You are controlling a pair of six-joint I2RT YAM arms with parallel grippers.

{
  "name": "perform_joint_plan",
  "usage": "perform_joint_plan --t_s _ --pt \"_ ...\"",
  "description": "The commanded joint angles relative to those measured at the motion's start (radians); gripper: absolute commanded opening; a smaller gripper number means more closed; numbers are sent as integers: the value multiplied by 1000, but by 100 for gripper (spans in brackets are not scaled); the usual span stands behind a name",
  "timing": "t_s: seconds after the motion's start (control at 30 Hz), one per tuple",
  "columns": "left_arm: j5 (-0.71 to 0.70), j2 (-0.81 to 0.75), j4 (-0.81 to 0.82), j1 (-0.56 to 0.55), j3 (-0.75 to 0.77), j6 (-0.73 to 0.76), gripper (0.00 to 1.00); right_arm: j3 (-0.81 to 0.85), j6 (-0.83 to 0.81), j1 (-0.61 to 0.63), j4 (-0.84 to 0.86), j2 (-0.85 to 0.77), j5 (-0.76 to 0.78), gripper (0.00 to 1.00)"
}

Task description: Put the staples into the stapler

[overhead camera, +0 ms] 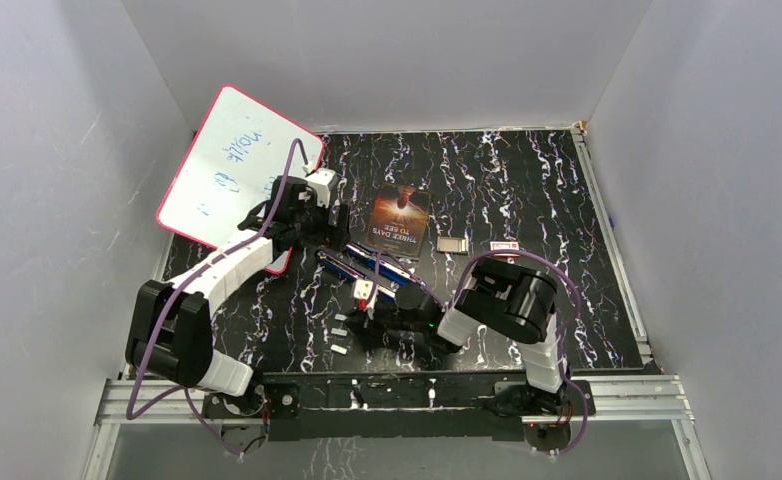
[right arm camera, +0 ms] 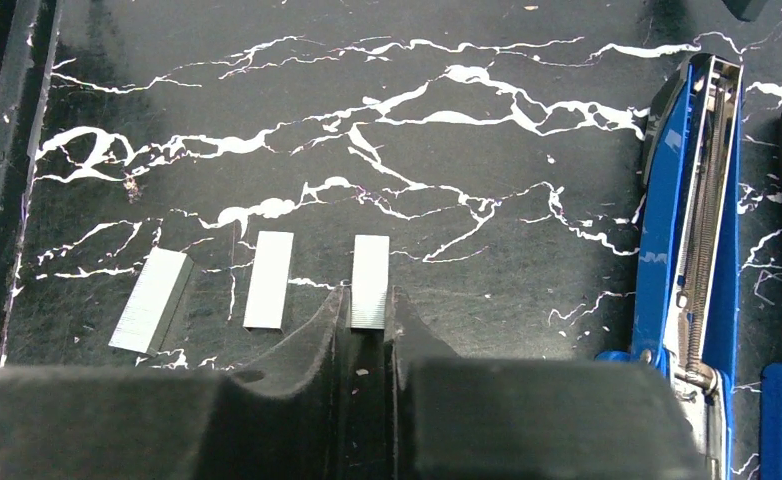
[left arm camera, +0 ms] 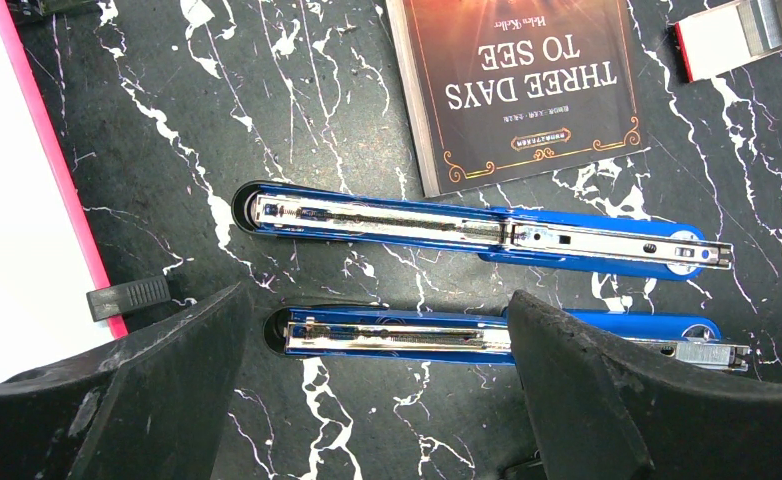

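The blue stapler (left arm camera: 487, 225) lies opened on the black marbled table, with a second long blue bar (left arm camera: 397, 335) with a metal channel parallel beside it. My left gripper (left arm camera: 382, 340) hangs open above that nearer bar, fingers spread along its length, touching nothing. Three silvery strips of staples (right arm camera: 269, 280) lie in a row in front of the stapler (right arm camera: 692, 230). My right gripper (right arm camera: 369, 305) is down at the table, shut on the near end of the rightmost strip (right arm camera: 370, 275), which still rests flat. In the top view the right gripper (overhead camera: 360, 327) sits by the staples (overhead camera: 339, 333).
A dark book (overhead camera: 400, 222) lies just behind the stapler. A pink-edged whiteboard (overhead camera: 232, 170) leans at the far left. A clear tray (overhead camera: 452, 245) and a small red-and-white box (overhead camera: 504, 246) sit right of the book. White walls enclose the table.
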Motion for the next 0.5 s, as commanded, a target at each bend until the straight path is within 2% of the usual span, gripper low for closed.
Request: perform_joint_plan --t_s 0.0,0.2,0.47 --pt "-3 -47 -9 -6 11 11 98 -4 -14 2 -92 10 17 12" --pt "-1 -48 -8 -8 11 11 98 48 -33 0 -157 -118 -4 1" --pt "4 -46 -5 -11 12 8 98 104 -1 -32 -333 -354 10 0"
